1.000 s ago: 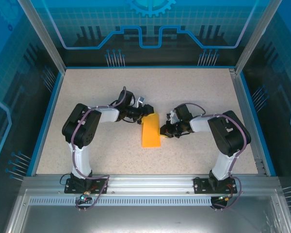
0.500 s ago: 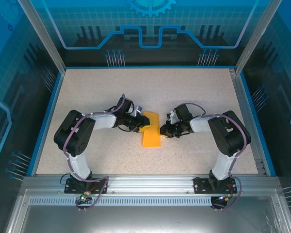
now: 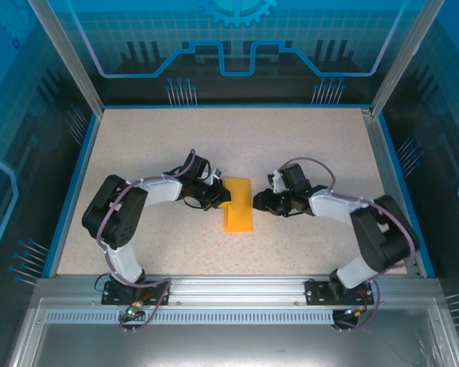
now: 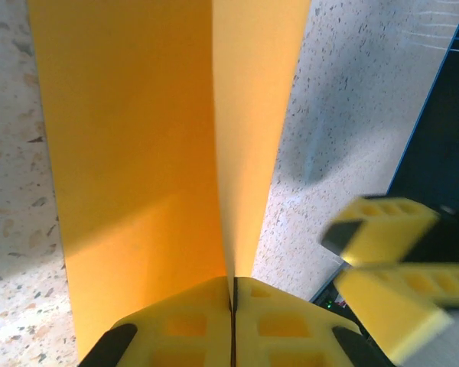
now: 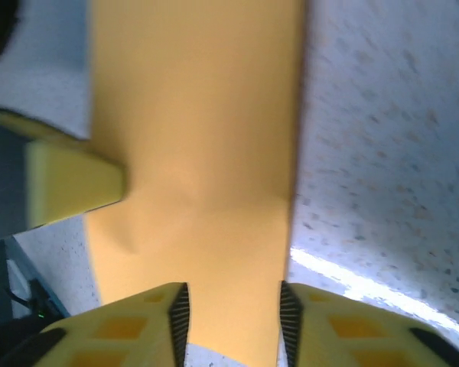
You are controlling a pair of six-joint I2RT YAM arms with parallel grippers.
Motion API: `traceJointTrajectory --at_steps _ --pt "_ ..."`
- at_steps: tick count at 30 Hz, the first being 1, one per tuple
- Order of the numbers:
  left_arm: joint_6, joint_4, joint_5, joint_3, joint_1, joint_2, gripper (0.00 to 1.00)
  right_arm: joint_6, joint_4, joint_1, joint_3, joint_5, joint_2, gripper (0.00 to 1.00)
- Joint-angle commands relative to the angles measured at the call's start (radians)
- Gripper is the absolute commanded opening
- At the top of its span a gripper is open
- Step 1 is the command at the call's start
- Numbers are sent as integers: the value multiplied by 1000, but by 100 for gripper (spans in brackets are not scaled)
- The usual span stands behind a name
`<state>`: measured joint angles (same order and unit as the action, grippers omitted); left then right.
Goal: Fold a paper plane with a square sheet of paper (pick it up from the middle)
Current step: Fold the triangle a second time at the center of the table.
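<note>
Top external view: we saw the square sheet of paper (image 3: 238, 204), folded to a narrow orange oblong, lying near the middle of the speckled worktop (image 3: 138, 145) with its long axis running away from the arm bases. The two arms reached in from either side. The left gripper (image 3: 223, 200) met the sheet's left long edge, and the right gripper (image 3: 257, 203) stood just beside its right long edge.

Left wrist view: the left gripper (image 4: 233, 294) was closed. Its yellow pads were pressed together on the sheet (image 4: 138, 153), and a crease ran from the far edge straight into the seam between them. We saw the right gripper (image 4: 390, 283) blurred at the lower right, apart from the sheet's edge.

Right wrist view: the right gripper (image 5: 231, 310) had its jaws moderately apart, one yellow finger on each side of the sheet's near end (image 5: 199, 153). We could not tell whether either pad touched the paper, and nothing was clamped. One finger of the left gripper (image 5: 69, 183) touched the sheet's opposite edge, where the paper showed a shallow dimple.
</note>
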<state>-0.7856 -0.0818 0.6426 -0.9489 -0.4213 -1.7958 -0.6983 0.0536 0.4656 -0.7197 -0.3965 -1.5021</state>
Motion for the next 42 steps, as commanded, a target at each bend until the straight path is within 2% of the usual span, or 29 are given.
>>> traceJointTrajectory --at_steps 1,9,15,20,29,35,42 --pt "9 -82 -14 -48 0 22 7 125 124 95 -8 180 99 46" --pt "10 -140 -14 -78 0 34 8 291 140 454 -37 577 121 52" --pt "15 -159 -20 -93 0 38 9 339 202 619 -148 735 60 58" --pt "13 -163 -13 -102 -1 29 9 338 256 656 -229 799 -26 62" --pt "8 -156 -14 -100 -3 27 10 341 356 683 -310 910 -149 62" --pt "9 -159 -12 -99 -3 27 10 327 352 698 -296 938 -118 54" --pt "9 -161 -12 -98 -7 27 11 320 364 696 -274 935 -87 32"
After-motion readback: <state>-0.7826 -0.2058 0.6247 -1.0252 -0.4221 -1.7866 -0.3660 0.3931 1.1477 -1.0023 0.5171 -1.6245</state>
